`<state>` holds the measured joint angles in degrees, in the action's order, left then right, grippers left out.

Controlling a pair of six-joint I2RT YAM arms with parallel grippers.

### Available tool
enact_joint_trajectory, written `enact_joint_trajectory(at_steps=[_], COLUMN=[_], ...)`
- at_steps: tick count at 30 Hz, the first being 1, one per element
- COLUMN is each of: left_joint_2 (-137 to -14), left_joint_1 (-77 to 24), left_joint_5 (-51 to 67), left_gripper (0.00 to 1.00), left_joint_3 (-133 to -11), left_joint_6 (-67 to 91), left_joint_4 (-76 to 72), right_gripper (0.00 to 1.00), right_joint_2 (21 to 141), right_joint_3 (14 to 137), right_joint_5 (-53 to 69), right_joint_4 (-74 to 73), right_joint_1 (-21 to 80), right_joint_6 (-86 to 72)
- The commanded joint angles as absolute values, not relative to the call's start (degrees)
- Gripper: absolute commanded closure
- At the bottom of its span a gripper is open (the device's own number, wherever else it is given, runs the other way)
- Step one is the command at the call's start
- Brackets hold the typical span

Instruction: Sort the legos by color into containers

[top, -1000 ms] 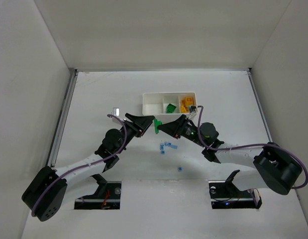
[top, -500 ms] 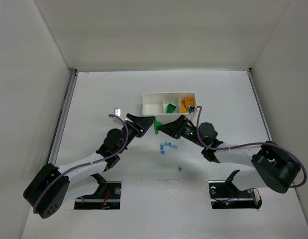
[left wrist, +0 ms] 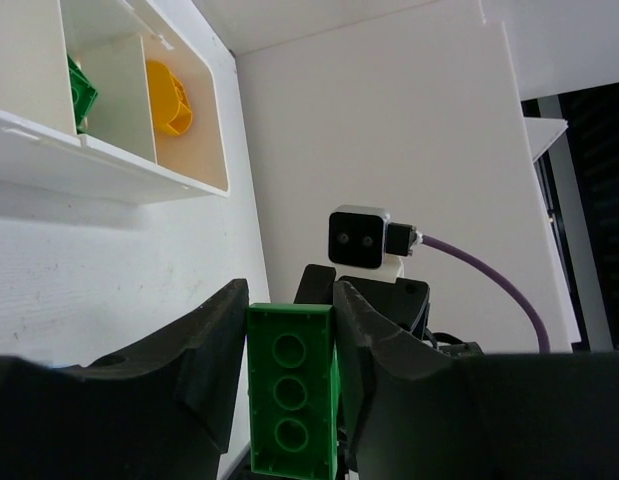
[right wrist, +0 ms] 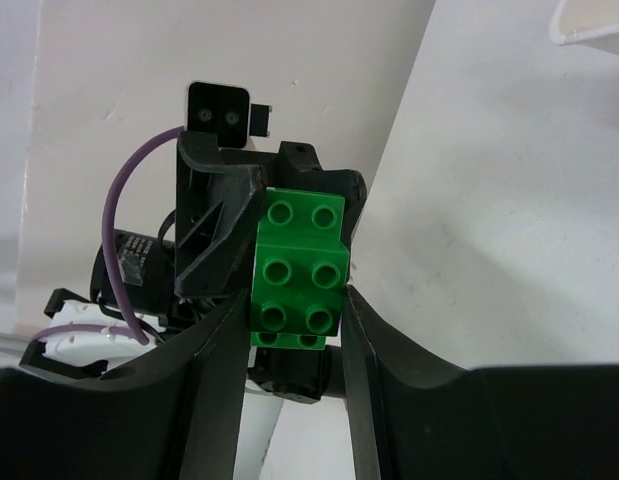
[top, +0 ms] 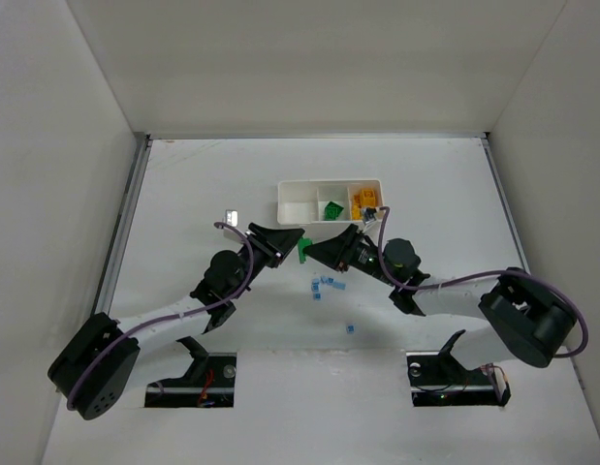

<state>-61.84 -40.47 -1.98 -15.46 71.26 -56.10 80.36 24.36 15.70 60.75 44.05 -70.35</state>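
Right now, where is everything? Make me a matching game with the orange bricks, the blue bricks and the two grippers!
Things:
1. orange bricks
2. blue bricks
3. left gripper and right gripper

Places or states:
A. loose on the table
B. both shut on one green brick
C. in the right compartment of the tray

Pairs: 1-C, 2-A, 3-B.
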Motion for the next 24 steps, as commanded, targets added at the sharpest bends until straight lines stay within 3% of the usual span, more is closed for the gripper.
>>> enact_joint_trajectory(at_steps=[1, 8, 24], left_joint_2=[-61.8, -61.2, -55.3], left_joint_1=[-40.8, -41.0, -39.9], left_joint_5=[-1.7, -1.7, -1.7], left_gripper=[0.69, 0.77, 0.82], left_joint_3=[-17.5, -16.6, -16.3], left_joint_6=[70.2, 69.6, 65.7], left_joint_4=[-61.1, -60.9, -52.6], right_gripper=[0.69, 0.69, 0.7], right_joint_2=[80.7, 76.9, 67.3], right_joint_3=[24.4, 22.7, 21.3], right_joint_5=[16.9, 16.0, 16.3], right_joint_4=[67.0, 67.0, 59.6], right_joint_1=[44.0, 42.8, 38.0], right_joint_6=[-71.7, -71.7, -69.7])
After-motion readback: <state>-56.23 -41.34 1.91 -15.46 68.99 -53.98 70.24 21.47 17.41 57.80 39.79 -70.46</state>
